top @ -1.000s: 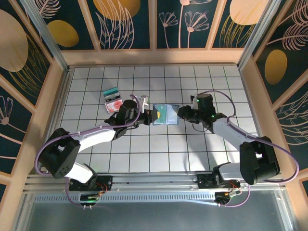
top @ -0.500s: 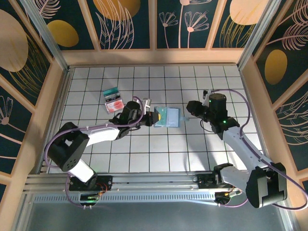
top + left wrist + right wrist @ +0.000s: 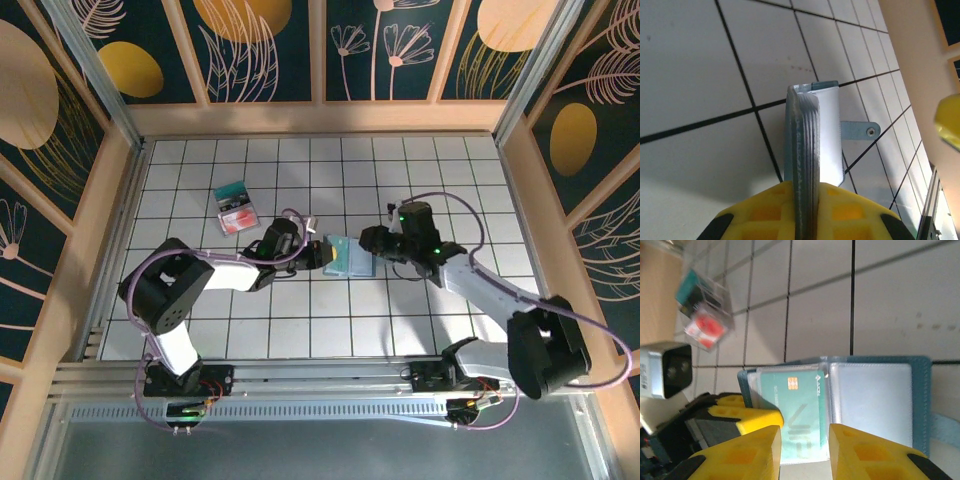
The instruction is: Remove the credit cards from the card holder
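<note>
Slate-blue card holder (image 3: 921, 405), teal card (image 3: 802, 415) with orange chip (image 3: 790, 384), white tabletop (image 3: 890, 305) with black grid lines, teal-and-red card pile (image 3: 235, 208)

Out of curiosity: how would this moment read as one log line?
left claw: clamped on card holder | right claw: open, over teal card | teal card: in holder

— What surrounds your bench?
— You have a white tiled table top (image 3: 190, 170) with dark grout lines, boxed in by pale wooden rails (image 3: 320, 117).
— And the walls?
— Dark teal panels (image 3: 270, 45) painted with gold ovals and pink leaf outlines (back and both sides alike). A ribbed metal rail (image 3: 320, 385) runs along your near edge.
</note>
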### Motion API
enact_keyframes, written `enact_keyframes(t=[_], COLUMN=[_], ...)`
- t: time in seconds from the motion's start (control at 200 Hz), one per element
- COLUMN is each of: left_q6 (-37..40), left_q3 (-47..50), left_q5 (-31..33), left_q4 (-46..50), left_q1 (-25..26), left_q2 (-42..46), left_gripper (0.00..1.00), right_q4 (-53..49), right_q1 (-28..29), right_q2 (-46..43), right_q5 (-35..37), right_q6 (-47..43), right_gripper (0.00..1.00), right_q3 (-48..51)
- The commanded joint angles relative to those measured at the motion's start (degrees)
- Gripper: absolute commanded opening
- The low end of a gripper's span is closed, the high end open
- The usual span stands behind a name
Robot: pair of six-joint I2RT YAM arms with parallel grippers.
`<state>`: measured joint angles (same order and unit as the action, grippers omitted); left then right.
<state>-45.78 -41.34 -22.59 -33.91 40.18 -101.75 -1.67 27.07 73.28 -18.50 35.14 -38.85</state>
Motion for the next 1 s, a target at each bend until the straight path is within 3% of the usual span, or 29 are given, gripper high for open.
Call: enact_keyframes(t=[0.0,0.215,0.365,0.505,0.716,0.836,0.991], left_q6=[-2.27,-0.33,1.70,3.28,4.06,5.27,6.28], left_q3=[0.39,0.12,-0.21,-1.08,-1.31,-1.06,-1.50], left_q5=[-1.63,2.89,6.27,9.44,18.12,24.66,25.73], left_q4=[-4.53,0.82,5.18,9.15,16.37,20.74,21.22], left_q1=[-0.30,-0.39,-0.32,-0.29,-0.30,0.22,1.82], left_q2=[-1.06,-1.53,-0.05,1.90,7.99,11.47,11.71], left_gripper=[0.13,0.24,0.48,0.63,0.66,0.63,0.61], right_q4=[1.36,4.46,4.94,5.08,5.11,5.95,6.69], right_q1=[1.51,2.52,3.03,3.34,3.96,4.48,6.48], right_q2=[4.19,10.00,11.93,12.65,13.01,14.10,16.24], right_q5=[0.00,-2.41,-2.83,-3.29,-3.38,-3.88,-4.39], right_q6=[1.98,3.53,3.71,3.71,3.71,4.31,4.57], right_gripper=[0.31,0.27,0.26,0.24,0.23,0.23,0.22], right_q3=[-2.57,-3.06,-3.76,-4.30,-4.57,-4.56,-5.65])
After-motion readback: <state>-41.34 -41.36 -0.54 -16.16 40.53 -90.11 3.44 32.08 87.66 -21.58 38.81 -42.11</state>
